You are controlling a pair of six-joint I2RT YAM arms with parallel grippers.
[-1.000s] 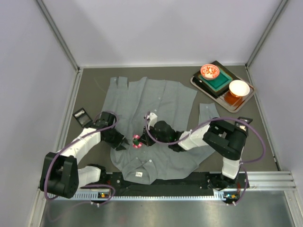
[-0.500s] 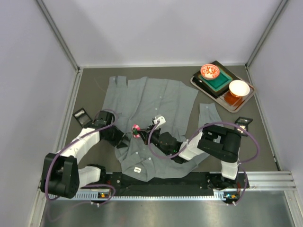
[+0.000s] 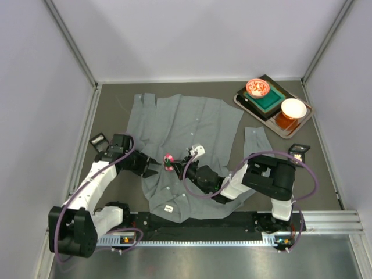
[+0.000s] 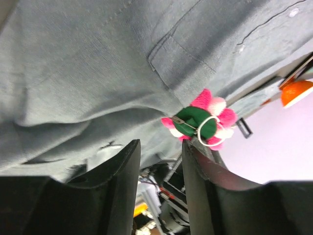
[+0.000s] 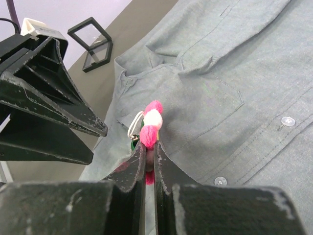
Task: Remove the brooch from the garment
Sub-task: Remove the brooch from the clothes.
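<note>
In the past second the right gripper [image 5: 146, 146] has carried the pink-and-green brooch [image 5: 150, 126] up the shirt front, away from the arm bases. Meanwhile the left gripper [image 4: 160, 147] has opened slightly and risen. The right jaws are pressed together on the brooch, held at their tips over the grey garment [image 3: 197, 119] beside its chest pocket. Its wire pin shows, though whether it is clear of the cloth cannot be told. The left jaws stand spread, holding nothing, near the brooch. The garment lies on the table [image 3: 110, 116], collar toward the arms, rumpled around the pocket. The step in hand looks like the pull-off itself. The next move likely calls for lifting the brooch clear while watching that no cloth rises with it.
</note>
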